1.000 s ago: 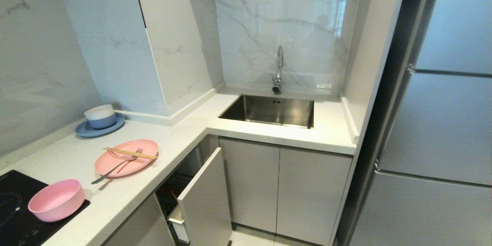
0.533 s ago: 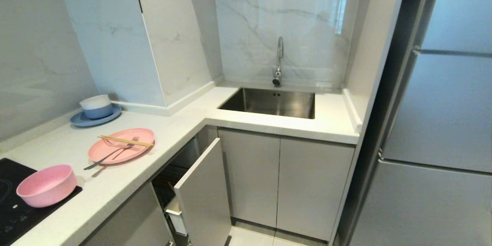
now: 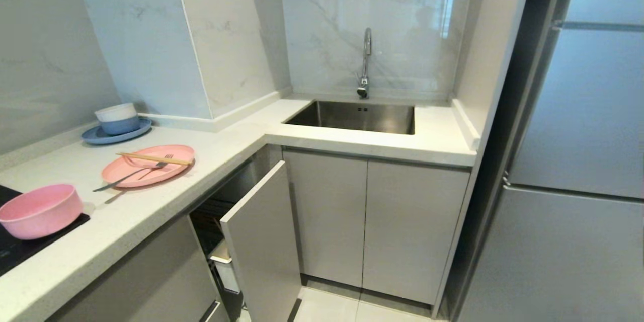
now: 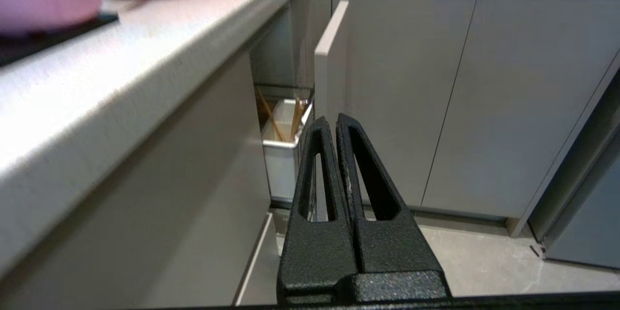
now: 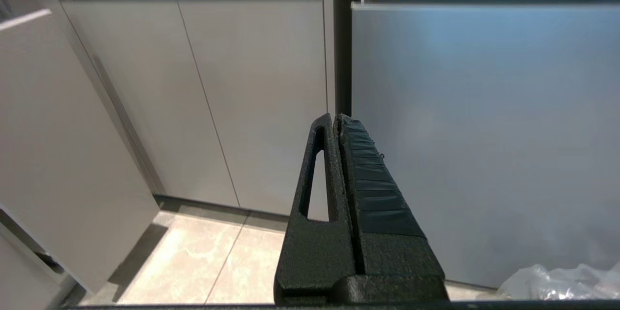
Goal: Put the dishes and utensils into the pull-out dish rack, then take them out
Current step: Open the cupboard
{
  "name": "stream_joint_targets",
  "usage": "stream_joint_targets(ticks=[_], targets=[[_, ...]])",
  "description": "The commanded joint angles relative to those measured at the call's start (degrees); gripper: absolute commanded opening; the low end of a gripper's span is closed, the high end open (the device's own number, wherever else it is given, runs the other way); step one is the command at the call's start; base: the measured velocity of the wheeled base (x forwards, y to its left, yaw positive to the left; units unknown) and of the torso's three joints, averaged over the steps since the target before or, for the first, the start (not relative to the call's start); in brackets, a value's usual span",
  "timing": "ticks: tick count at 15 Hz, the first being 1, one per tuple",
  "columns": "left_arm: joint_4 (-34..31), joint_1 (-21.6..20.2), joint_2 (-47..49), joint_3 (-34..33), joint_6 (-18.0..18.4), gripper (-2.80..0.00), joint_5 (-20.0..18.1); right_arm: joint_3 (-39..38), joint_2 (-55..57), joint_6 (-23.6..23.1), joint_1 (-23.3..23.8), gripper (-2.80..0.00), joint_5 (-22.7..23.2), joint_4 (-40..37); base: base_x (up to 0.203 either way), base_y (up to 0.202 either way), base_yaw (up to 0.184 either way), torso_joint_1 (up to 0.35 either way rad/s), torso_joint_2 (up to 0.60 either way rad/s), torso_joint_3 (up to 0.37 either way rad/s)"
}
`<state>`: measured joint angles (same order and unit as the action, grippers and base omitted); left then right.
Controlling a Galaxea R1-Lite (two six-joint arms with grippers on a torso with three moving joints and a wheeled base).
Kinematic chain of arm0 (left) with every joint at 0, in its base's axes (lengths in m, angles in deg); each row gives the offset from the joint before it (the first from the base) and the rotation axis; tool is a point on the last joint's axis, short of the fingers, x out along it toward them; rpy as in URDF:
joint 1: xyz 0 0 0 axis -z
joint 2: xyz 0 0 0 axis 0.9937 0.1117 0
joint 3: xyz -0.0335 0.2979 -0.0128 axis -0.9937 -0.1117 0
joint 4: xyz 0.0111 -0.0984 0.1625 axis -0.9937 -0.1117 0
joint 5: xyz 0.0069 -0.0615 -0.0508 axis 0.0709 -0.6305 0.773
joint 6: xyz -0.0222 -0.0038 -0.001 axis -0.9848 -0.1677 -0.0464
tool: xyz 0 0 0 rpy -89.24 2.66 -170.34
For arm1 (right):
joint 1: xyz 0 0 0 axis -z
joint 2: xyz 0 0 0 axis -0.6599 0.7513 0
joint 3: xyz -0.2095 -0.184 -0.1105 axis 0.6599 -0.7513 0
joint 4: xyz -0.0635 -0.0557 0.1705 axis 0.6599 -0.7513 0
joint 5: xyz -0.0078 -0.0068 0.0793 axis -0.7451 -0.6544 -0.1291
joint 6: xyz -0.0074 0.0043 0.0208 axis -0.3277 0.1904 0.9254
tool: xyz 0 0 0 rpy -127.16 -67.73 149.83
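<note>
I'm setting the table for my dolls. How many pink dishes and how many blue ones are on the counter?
Pink: 2, the pink bowl and the pink plate.
Blue: 2, the blue plate and the blue-and-white bowl on it.
Total: 4

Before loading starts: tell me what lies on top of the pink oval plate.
On the pink oval plate lie the wooden chopsticks and the silver fork, its handle overhanging the rim. The plate's underside is hidden.

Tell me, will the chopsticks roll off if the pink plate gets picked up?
Probably, if it tips. The chopsticks lie loose across the flat pink plate, which has only a low rim. The fork already pokes past the edge, so it may slide off too. Lifted level, they would likely stay.
</note>
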<state>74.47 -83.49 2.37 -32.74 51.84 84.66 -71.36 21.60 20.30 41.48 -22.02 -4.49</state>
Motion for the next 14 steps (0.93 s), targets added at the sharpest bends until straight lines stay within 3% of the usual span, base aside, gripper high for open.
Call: stream_joint_targets(ticks=[1, 8, 14], targets=[[0.0, 0.0, 0.1, 0.0, 0.0, -2.80, 0.0, -0.1, 0.0, 0.0, 0.0, -2.80, 0.0, 0.0, 0.000, 0.000, 0.000, -0.203, 0.51, 0.292], [0.0, 0.0, 0.1, 0.0, 0.0, -2.80, 0.0, -0.1, 0.0, -0.1, 0.0, -2.80, 0.0, 0.0, 0.000, 0.000, 0.000, -0.181, 0.49, 0.301], [-0.1, 0.0, 0.1, 0.0, 0.2, -2.80, 0.0, -0.1, 0.0, -0.2, 0.0, -2.80, 0.0, 0.0, 0.000, 0.000, 0.000, -0.036, 0.11, 0.079]])
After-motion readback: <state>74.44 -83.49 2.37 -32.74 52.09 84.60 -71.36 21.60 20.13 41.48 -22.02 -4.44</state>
